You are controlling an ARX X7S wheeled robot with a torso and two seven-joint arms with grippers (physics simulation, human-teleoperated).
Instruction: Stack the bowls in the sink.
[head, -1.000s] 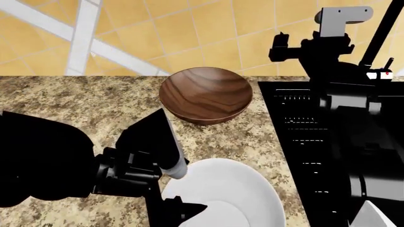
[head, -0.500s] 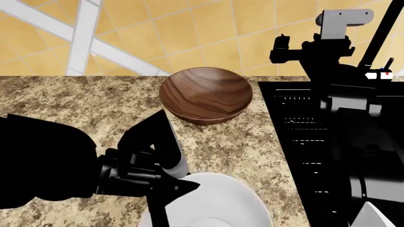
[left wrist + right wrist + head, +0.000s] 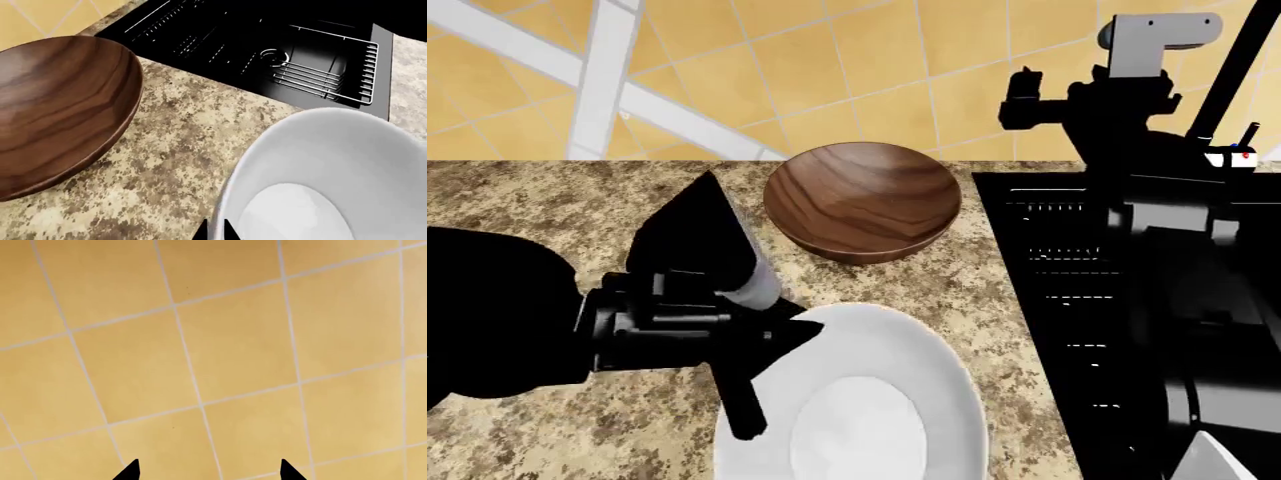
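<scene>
The white bowl [image 3: 857, 400] is held tilted above the granite counter near the front edge, left of the sink [image 3: 1068, 290]. My left gripper [image 3: 782, 347] is shut on its left rim; in the left wrist view the two fingertips of the gripper [image 3: 215, 231] pinch the rim of the white bowl [image 3: 327, 170]. The brown wood-grain bowl [image 3: 861, 198] stands upright on the counter behind it, apart from it, and also shows in the left wrist view [image 3: 53, 110]. My right gripper [image 3: 1025, 100] is held high above the sink's back, open and empty [image 3: 208, 471], facing the tiled wall.
The black sink has a ribbed drainboard [image 3: 1054, 260] beside the counter [image 3: 547, 210] and a wire rack [image 3: 327, 70] in its basin [image 3: 267, 50]. The faucet [image 3: 1228, 90] rises at the back right, near my right arm. Yellow tiled wall [image 3: 213, 340] behind.
My left arm has shifted to the left and back, taking the white bowl with it by its rim. The brown bowl has stayed put and the right arm has barely moved.
</scene>
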